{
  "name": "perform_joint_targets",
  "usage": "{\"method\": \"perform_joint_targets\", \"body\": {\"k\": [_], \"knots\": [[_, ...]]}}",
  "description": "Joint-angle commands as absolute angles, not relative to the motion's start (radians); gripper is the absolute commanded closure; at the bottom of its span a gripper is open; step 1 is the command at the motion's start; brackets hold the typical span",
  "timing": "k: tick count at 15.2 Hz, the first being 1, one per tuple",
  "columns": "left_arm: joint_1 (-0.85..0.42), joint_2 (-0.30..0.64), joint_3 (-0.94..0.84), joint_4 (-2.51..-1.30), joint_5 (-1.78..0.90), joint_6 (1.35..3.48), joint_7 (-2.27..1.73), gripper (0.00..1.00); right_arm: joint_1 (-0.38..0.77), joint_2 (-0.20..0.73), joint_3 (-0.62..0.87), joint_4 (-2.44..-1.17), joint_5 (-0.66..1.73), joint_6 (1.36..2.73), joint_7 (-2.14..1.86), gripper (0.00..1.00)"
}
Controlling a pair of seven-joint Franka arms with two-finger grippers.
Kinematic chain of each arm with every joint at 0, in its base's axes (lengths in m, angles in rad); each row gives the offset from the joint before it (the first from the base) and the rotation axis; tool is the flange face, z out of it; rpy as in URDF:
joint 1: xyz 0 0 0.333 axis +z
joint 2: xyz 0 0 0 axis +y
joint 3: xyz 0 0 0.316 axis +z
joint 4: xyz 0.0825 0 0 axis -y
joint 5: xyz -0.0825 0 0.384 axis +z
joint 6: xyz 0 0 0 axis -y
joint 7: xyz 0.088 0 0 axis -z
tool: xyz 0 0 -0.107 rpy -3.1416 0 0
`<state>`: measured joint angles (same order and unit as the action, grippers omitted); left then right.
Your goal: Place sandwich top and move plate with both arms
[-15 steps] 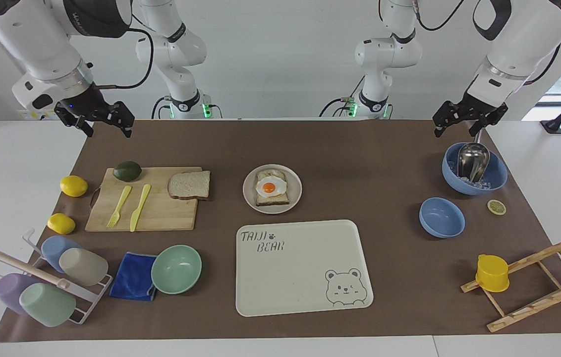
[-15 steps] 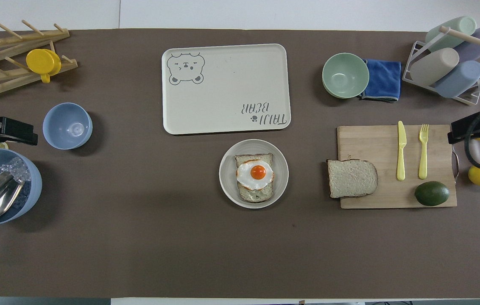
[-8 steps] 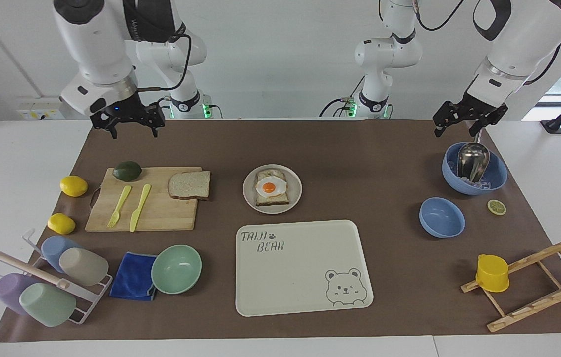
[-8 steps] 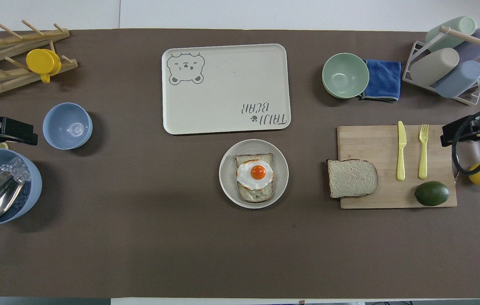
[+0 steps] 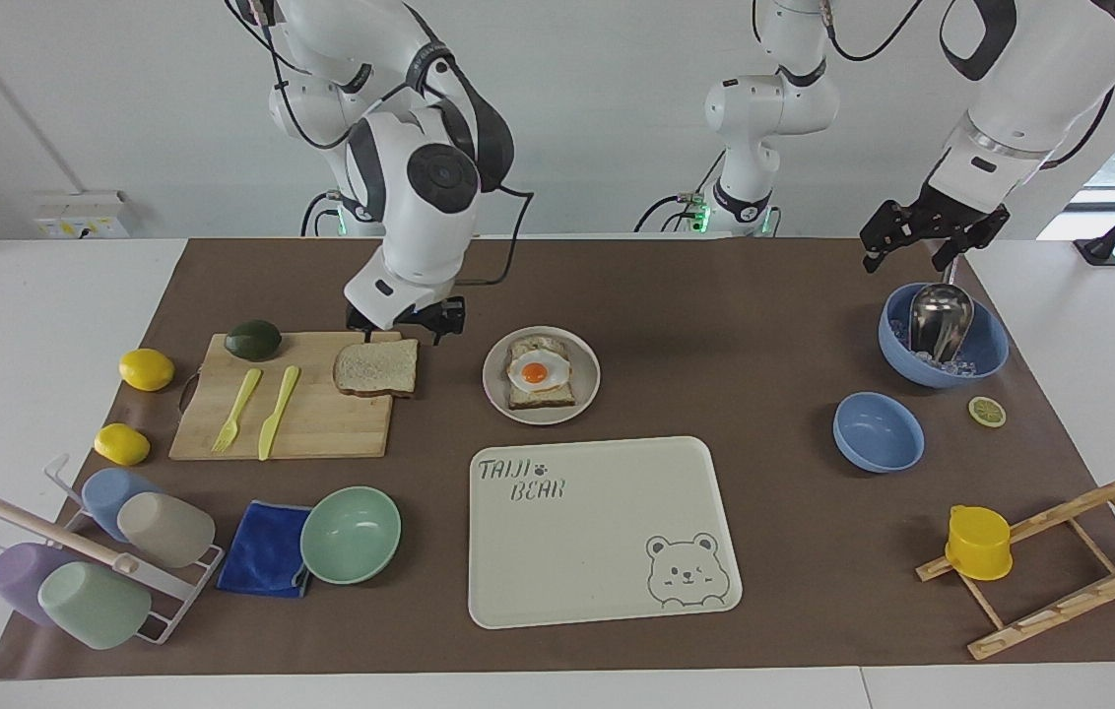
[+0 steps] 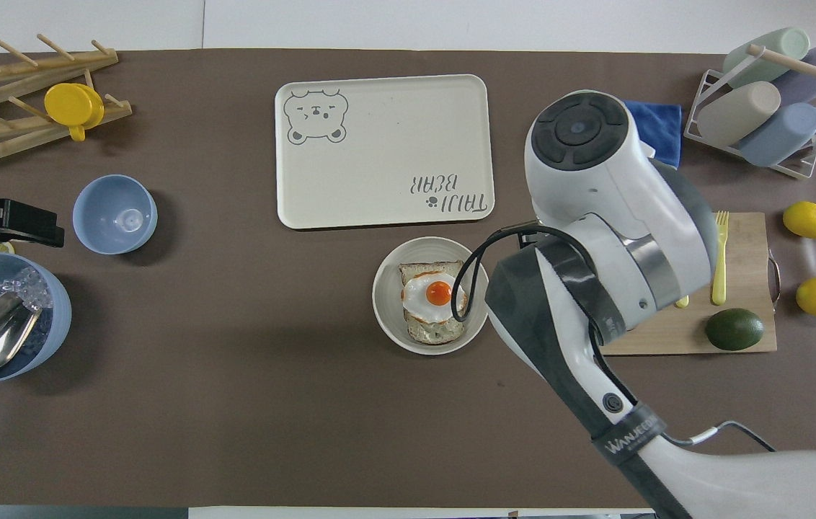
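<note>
The sandwich top (image 5: 377, 368), a plain bread slice, lies on the wooden cutting board (image 5: 321, 425) at the corner closest to the plate. The round beige plate (image 5: 493, 392) (image 6: 386, 317) holds a toast with a fried egg (image 5: 536, 374) (image 6: 437, 295). My right gripper (image 5: 400, 333) hangs open, well above the table near the slice's edge away from the robots, with nothing in it. In the overhead view the right arm (image 6: 595, 288) covers both the slice and its own gripper. My left gripper (image 5: 917, 246) (image 6: 8, 223) waits open over the blue ice bowl (image 5: 981, 359), empty.
A bear tray (image 5: 607, 532) lies farther from the robots than the plate. An avocado (image 5: 253, 340), a fork (image 5: 236, 411) and a knife (image 5: 277, 414) share the board. Two lemons, a mint bowl (image 5: 351, 535), a blue cloth and a cup rack sit around it. A small blue bowl (image 5: 878, 431) is nearby.
The right arm has swung in from the table's end and come down over the bread slice on the board. The left arm has not moved.
</note>
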<state>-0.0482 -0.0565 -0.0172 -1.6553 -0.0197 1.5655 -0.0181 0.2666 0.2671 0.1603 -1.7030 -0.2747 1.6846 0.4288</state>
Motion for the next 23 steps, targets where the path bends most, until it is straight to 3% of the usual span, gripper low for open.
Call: {"method": "perform_joint_targets", "body": {"k": [1,7,10,19,23], "knots": [[-0.037,-0.063,-0.026,-1.655,-0.018,1.559,-0.009,0.0,0.259,0.268,0.163,-1.847,-0.302,1.822,0.54,0.0],[-0.037,-0.063,-0.026,-1.655,-0.018,1.559,-0.009,0.0,0.284,0.267,0.163,-2.0,-0.402,1.894,0.629,0.0],[-0.037,-0.063,-0.026,-1.654,-0.018,1.559,-0.009,0.0,0.328,0.273,0.163,-2.029,-0.469,1.897,0.703,0.0],[-0.037,-0.063,-0.026,-1.655,-0.018,1.559,-0.009,0.0,0.321,0.27,0.163,-2.081,-0.541,1.908,0.701,0.0],[-0.037,-0.064,-0.026,-1.655,-0.018,1.559,-0.009,0.0,0.319,0.265,0.163,-2.097,-0.551,1.907,0.7,0.12]]}}
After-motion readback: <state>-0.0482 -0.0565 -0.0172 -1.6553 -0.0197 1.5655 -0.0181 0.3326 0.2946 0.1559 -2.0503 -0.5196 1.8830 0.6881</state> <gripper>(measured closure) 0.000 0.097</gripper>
